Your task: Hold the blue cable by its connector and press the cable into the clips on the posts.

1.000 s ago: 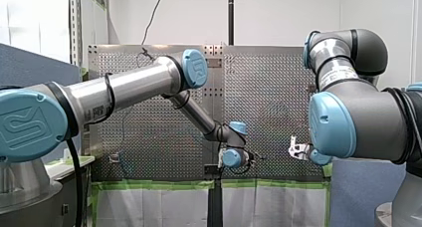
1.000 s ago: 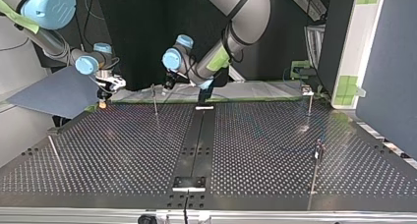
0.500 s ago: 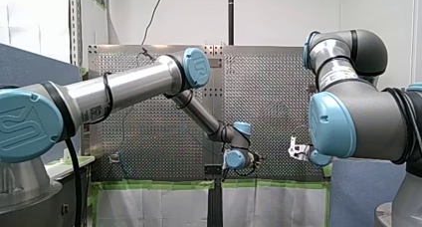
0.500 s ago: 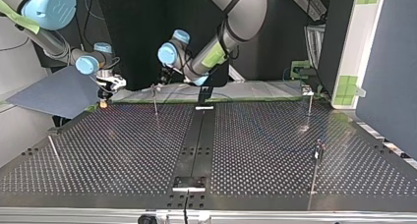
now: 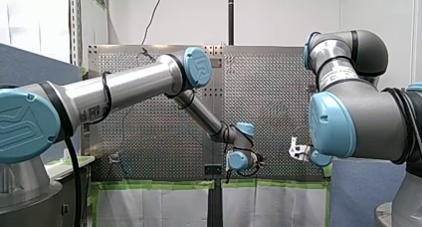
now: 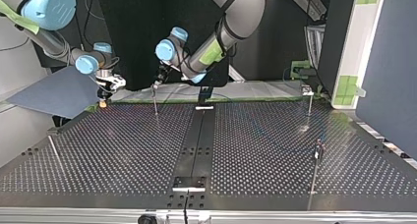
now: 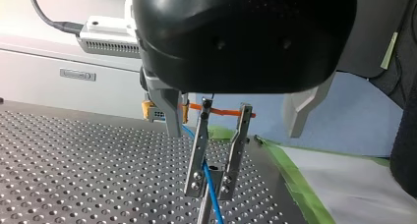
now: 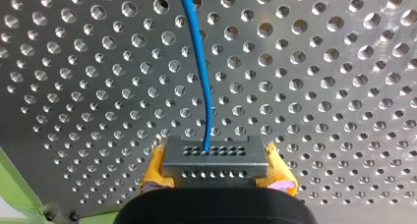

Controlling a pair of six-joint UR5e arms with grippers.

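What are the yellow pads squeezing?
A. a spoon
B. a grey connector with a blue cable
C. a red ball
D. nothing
B: in the right wrist view my right gripper has its yellow pads shut on the grey connector, and the blue cable runs out of it.

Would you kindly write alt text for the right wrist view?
My right end effector grips a grey connector between yellow pads; a blue cable runs from it ahead over the perforated table.
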